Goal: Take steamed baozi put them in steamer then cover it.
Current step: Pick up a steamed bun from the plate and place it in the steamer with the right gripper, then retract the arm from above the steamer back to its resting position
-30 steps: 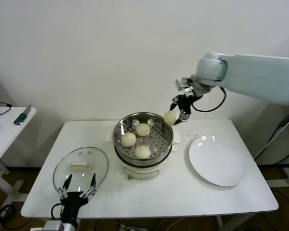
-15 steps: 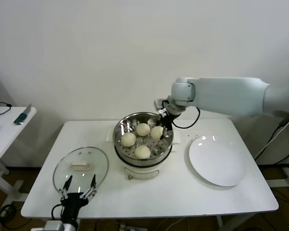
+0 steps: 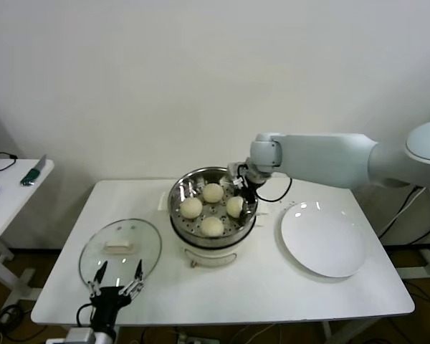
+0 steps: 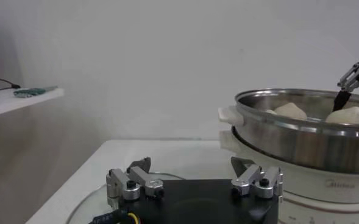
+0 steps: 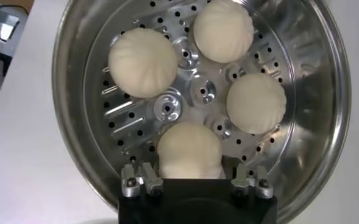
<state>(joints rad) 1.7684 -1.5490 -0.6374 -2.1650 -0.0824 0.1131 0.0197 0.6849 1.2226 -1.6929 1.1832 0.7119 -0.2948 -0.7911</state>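
Observation:
The steamer [image 3: 175, 209] stands mid-table, a shiny steel pot on a cream-white base. Several steamed baozi lie on its perforated tray: one at the back [image 3: 213, 192], one on the left [image 3: 191, 208], one at the front [image 3: 212, 226] and one on the right [image 3: 234, 206]. My right gripper [image 3: 245, 190] reaches into the pot at its right rim, open, with its fingers on either side of the right baozi [image 5: 188, 151], which rests on the tray. My left gripper [image 3: 120, 269] is open and empty, parked at the table's front left, just in front of the glass lid [image 3: 120, 247].
A flat white plate [image 3: 324, 240] lies bare to the right of the steamer. A small side table [image 3: 14, 190] with a few items stands off to the left. In the left wrist view the steamer [image 4: 301, 143] rises to one side of the lid.
My right gripper carried the fourth baozi from above the pot's right rim down onto the tray and let it go. The left arm has not moved.

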